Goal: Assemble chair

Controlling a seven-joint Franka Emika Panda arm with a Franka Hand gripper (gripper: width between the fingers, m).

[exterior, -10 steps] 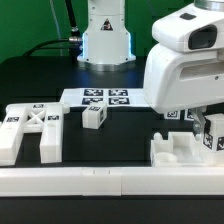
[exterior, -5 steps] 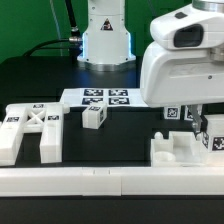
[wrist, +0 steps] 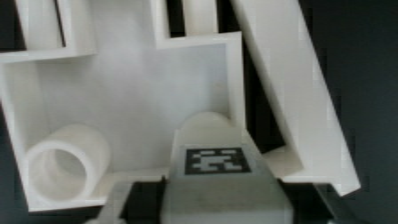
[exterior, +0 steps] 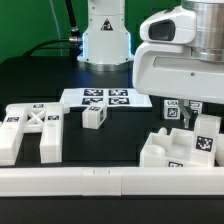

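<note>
My gripper (exterior: 197, 120) is at the exterior view's right, low over the white seat part (exterior: 165, 155). It is shut on a tagged white leg block (exterior: 206, 143) that stands in that part. In the wrist view the block (wrist: 217, 150) sits tight between my dark fingers (wrist: 150, 195), with my gripper (wrist: 217, 188) over the walled seat part (wrist: 143, 95). A round socket (wrist: 63, 165) shows beside the block. The X-braced panel (exterior: 32, 128) lies at the exterior view's left. A small tagged cube (exterior: 93, 117) rests mid-table.
The marker board (exterior: 105, 98) lies behind the cube. A long white rail (exterior: 70, 182) runs along the front edge. The arm's base (exterior: 105, 35) stands at the back. The table top is black.
My gripper has moved toward the exterior view's left. The seat part and the tagged block have shifted the same way with it and now look slightly turned.
</note>
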